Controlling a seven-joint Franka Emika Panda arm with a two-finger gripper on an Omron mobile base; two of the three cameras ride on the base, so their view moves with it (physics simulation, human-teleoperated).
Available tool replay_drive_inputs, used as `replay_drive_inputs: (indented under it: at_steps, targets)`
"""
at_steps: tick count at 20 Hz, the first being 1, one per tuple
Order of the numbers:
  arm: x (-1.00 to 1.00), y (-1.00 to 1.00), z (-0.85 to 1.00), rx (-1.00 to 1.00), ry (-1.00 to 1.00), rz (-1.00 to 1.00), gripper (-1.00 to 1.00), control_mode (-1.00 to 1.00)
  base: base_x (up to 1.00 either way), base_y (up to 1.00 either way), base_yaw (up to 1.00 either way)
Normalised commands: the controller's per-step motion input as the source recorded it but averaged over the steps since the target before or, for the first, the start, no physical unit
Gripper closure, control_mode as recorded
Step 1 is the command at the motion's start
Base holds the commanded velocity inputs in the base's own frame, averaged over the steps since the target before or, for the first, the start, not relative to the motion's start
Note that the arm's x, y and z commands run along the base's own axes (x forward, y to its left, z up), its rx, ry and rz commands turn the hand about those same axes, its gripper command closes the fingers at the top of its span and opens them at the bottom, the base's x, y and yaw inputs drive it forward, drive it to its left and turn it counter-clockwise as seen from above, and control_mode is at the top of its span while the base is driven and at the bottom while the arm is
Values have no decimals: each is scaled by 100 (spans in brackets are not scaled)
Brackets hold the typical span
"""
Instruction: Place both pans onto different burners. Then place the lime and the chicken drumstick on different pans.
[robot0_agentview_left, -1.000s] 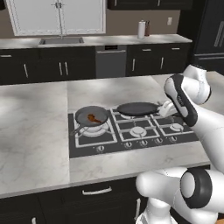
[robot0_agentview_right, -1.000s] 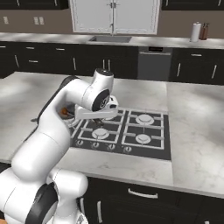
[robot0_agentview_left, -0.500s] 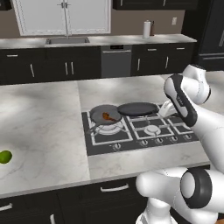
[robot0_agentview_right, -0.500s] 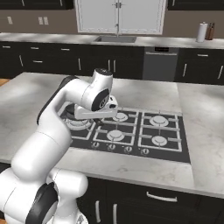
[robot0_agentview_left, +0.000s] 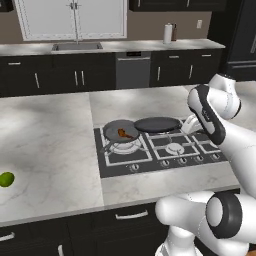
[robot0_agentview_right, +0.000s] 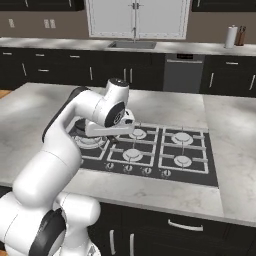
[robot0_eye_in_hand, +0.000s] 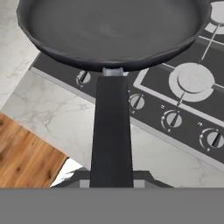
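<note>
The almost black pan hangs level over the back of the black cooktop, right beside the mid-grey pan. My gripper is shut on the dark pan's handle, and the dark pan's bowl lies ahead of the hand. The grey pan sits on the back-left burner with the orange-brown chicken drumstick inside it. The lime lies far to the left on the marble counter. In the right base view my arm covers both pans, with the gripper over the cooktop's left half.
Free burners show on the cooktop's right half, with another burner under the hand. A row of knobs runs along the cooktop's front. Pale marble counter surrounds it. Sink and paper towel roll stand on the far counter.
The whole picture has slid right, so the base has driven left; the lime came into view. The dark pan, held in the shut gripper, now hangs closer to the grey pan.
</note>
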Motion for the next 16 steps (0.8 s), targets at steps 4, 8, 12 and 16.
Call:
replay_drive_inputs:
  at_steps: [4, 8, 12, 16]
  targets:
    - [0, 0, 0, 0, 0, 0, 100, 100, 12, 11, 0]
    - [18, -3, -10, 0, -2, 0, 100, -100, 4, 0, 0]
    - [29, -34, -26, 0, -3, 0, 100, -100, 0, 0, 0]
    - [34, -64, -31, 0, -3, 0, 100, -100, 0, 0, 0]
